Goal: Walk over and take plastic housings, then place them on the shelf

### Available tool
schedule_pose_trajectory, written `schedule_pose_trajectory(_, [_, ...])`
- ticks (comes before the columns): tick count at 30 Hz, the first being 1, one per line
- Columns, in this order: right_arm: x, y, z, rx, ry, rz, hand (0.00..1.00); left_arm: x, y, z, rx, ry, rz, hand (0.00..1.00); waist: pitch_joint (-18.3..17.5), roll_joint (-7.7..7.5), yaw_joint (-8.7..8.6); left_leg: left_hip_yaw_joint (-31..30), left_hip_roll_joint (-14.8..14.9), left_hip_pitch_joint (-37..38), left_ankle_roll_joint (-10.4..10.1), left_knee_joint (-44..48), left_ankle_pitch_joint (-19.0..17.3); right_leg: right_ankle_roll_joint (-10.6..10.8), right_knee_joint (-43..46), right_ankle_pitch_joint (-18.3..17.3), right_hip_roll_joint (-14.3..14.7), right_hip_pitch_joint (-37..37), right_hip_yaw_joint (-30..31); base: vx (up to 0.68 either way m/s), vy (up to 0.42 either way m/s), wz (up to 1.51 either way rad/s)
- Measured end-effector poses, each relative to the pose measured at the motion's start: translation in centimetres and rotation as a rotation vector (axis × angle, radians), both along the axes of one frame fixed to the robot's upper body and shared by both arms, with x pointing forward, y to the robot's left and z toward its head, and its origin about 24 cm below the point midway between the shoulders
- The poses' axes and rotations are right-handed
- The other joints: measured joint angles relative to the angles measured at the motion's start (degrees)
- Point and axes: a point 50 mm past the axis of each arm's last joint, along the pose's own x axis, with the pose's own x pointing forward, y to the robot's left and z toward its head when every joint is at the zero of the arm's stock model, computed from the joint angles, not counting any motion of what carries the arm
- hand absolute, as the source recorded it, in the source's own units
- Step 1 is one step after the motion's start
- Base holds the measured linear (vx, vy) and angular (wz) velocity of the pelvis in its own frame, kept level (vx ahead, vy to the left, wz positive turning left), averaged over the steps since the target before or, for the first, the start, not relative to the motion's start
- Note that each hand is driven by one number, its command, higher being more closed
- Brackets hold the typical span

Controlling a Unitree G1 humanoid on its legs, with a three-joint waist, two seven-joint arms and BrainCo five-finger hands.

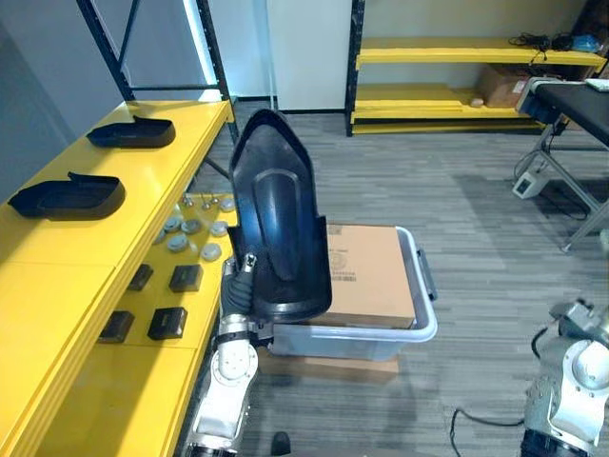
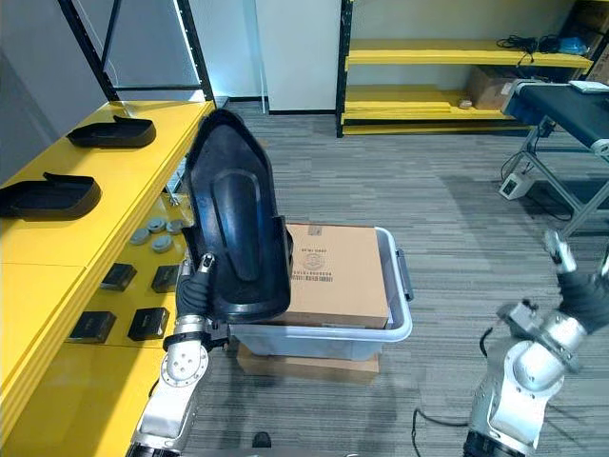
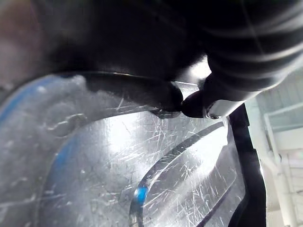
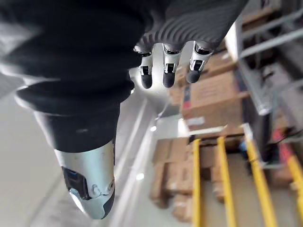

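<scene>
Two black plastic housings lie on the top board of the yellow shelf (image 1: 57,276), well apart from each other: the nearer housing (image 1: 68,195) and the farther housing (image 1: 133,131), the second close to the shelf's dark upright post (image 1: 214,57).

Just off the shelf's front edge, a third housing (image 1: 276,219) stands upright in the air, larger in the head views than the two on the board. Its narrow rounded end points up and its hollow, glossy inner face is turned toward the camera. The left hand (image 1: 240,286) grips this third housing at its lower rim. In the left wrist view, a dark fingertip (image 3: 170,97) is curled over the rim and pressed against the scratched inner surface, so the hand is clamped on the piece.

On the shelf's lower board, below the front edge, sit several small black blocks (image 1: 167,323) and a cluster of grey round parts (image 1: 190,233).

On the floor beside the shelf stands a clear plastic tub (image 1: 425,328) with a cardboard box (image 1: 366,276) inside it. The lower part of the third housing shows between the shelf and that box.

Beyond the tub, well apart from the shelf, the right hand (image 4: 166,61) hangs free. Its fingers are straight and slightly spread, with nothing between them and the thumb (image 4: 92,189).
</scene>
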Motion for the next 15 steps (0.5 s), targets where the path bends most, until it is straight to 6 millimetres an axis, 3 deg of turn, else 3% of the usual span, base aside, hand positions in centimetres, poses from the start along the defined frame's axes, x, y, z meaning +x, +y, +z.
schedule_pose_trajectory(3, [-2.8, 1.8, -5.1, 0.196, 0.17, 0.02, 0.0, -0.9, 0.2, -0.8, -0.018, 0.038, -0.001, 1.0, 0.0, 0.03, -0.3, -0.1, 0.0, -0.1, 0.0, 0.0, -0.1, 0.0, 0.0, -0.2, 0.0, 0.1, -0.3, 0.01, -0.008, 0.07])
schedule_pose_trajectory(7, [-5.7, 4.9, -9.8, 0.387, 0.366, 0.105, 0.0, -1.6, -0.1, -1.1, -0.028, 0.057, -0.029, 1.0, 0.3, -0.42, 0.12, 0.3, -0.1, 0.2, 0.4, 0.0, -0.8, 0.0, 2.5, -1.6, -0.4, 0.2, -0.3, 0.03, -0.007, 0.02])
schedule_pose_trajectory(10, [-7.5, 7.1, -11.9, 0.496, 0.47, 0.156, 0.0, -1.6, -0.8, -1.1, -0.042, 0.054, -0.065, 1.0, 0.7, -1.13, 0.87, 0.1, -0.4, 0.7, 0.6, 0.0, -1.3, 0.4, 4.6, -3.3, -0.8, 0.2, -0.5, 0.0, -0.011, 0.09])
schedule_pose_trajectory(15, [-8.0, 9.3, -13.3, 0.554, 0.574, 0.262, 0.0, -1.9, -0.9, -0.3, -0.061, 0.008, -0.072, 1.0, 1.2, -1.63, 1.39, -3.1, -2.3, -1.1, 1.5, 1.6, -1.4, 0.8, 10.8, -7.9, -2.8, -1.4, -3.6, 0.04, -0.021, 0.48])
